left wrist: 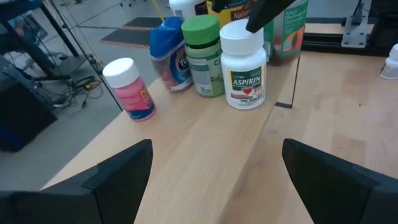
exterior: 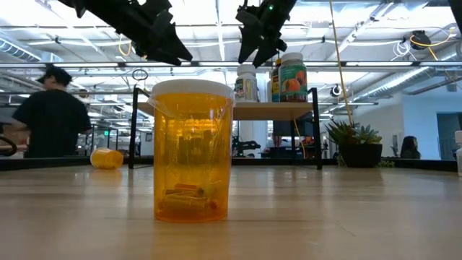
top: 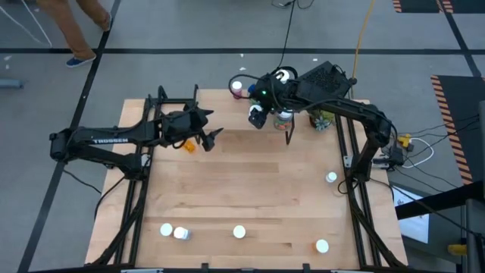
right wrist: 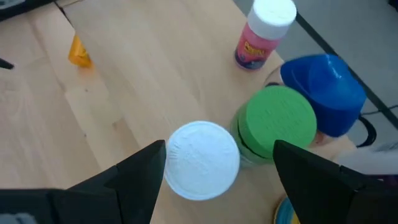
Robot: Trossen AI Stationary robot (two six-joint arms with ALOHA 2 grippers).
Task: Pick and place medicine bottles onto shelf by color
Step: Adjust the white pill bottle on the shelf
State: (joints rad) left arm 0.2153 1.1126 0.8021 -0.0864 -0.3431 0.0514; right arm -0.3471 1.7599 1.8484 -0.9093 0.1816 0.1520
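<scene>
Potted plant (exterior: 353, 143); person (exterior: 49, 115) behind table (exterior: 346, 209)

Both arms are dark, nearly black, built of boxy angular links. The left arm (top: 114, 140) carries white "TROSSEN" lettering along its long link. The right arm (top: 356, 114) has a ribbed, vented black housing near its wrist and a small green light glowing beside it. Black cables trail from its base. The fingers (left wrist: 118, 171) are matte black, flat-faced wedges with chamfered edges.
</scene>
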